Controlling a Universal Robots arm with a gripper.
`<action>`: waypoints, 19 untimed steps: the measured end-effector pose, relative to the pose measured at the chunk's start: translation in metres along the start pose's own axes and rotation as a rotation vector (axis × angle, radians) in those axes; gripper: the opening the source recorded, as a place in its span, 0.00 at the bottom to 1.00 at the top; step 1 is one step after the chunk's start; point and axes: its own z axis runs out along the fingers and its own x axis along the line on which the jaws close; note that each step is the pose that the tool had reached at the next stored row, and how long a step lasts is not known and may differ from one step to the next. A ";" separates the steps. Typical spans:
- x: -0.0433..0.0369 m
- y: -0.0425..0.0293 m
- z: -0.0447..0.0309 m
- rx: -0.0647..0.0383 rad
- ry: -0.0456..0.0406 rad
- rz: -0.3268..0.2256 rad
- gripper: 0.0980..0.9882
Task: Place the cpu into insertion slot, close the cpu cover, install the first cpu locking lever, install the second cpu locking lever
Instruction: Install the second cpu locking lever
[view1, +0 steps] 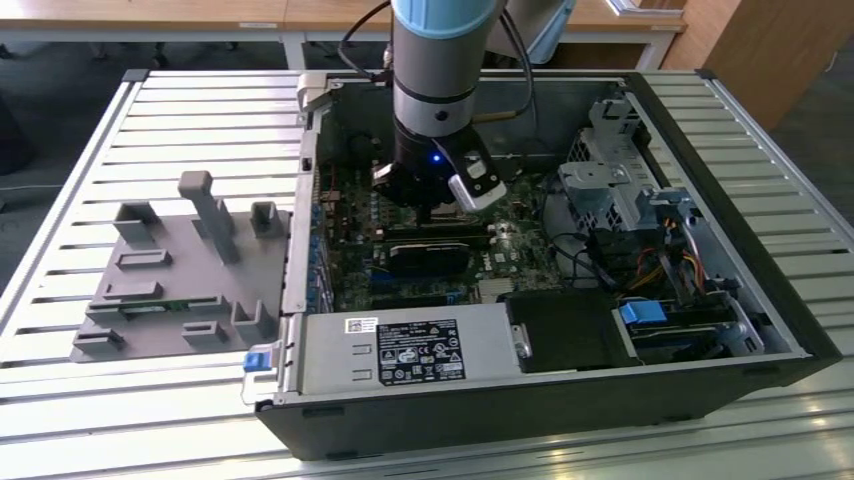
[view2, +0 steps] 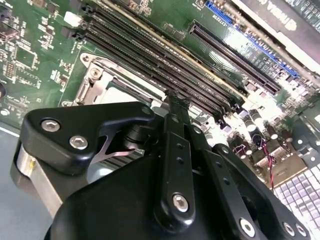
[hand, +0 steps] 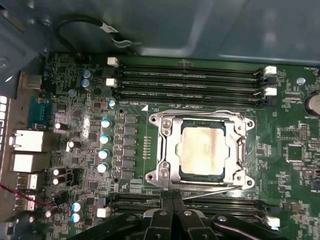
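Green board (hand: 75, 100); memory slots (hand: 190, 82) flank cpu (hand: 202, 150).

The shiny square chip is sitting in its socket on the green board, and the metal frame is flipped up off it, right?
Not quite. In the first wrist view the cpu does sit in the insertion slot on the green board, but the cpu cover lies flat around it, not flipped up.

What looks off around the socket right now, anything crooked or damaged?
Nothing stands out. In the first wrist view the cpu sits square in the insertion slot, the cpu cover lies flat over it, and the hand is beside its edge.
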 end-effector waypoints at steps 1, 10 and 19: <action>0.0006 -0.0002 0.0015 -0.001 0.0000 0.000 0.01; 0.0031 -0.0047 0.0098 -0.025 -0.0008 0.001 0.01; 0.0127 -0.0098 0.0130 -0.062 -0.0022 0.001 0.01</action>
